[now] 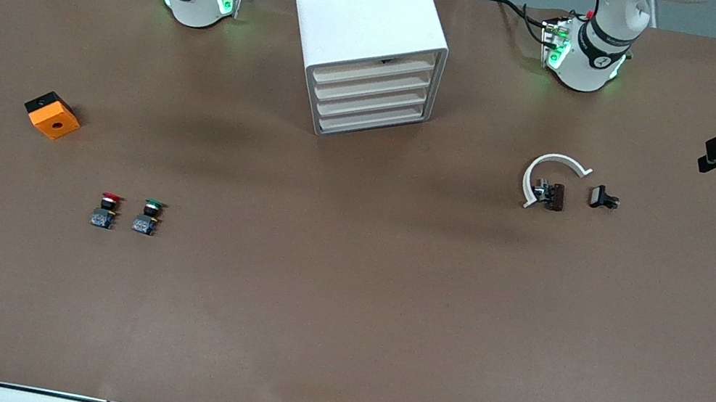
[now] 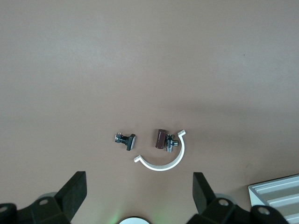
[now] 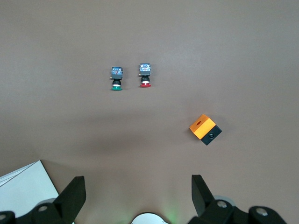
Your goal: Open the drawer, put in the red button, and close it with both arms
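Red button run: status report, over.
Left gripper and right gripper open, empty, high over table. Red button untouched beside green button. Drawer unit shut.
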Robot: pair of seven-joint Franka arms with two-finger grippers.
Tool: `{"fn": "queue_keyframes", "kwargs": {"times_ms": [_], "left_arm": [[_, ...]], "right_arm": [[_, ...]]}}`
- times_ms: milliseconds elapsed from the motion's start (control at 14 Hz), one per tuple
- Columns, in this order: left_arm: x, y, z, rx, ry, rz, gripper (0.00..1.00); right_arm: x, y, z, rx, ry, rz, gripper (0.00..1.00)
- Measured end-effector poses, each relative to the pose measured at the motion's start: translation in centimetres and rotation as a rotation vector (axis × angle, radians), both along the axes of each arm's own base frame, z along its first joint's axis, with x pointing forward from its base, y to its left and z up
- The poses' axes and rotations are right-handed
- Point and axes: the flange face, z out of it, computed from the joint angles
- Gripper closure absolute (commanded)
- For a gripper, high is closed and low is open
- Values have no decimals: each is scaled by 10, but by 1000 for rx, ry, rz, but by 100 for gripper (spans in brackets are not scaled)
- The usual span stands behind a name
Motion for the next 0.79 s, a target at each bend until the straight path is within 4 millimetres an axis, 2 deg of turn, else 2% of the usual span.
{"fn": "queue_keyframes", "kwargs": {"times_ms": [286, 429, 786], "left_arm": [[10, -2, -26, 1, 70, -4, 0], [18, -11, -44, 3, 107, -21, 0], [46, -68, -115, 11, 203, -89, 0]], "right_arm": [[-1, 0, 0, 1, 5, 0, 0], [-1, -2, -1, 1, 11, -4, 0], [-4, -14, -2, 2, 18, -28, 0]]}}
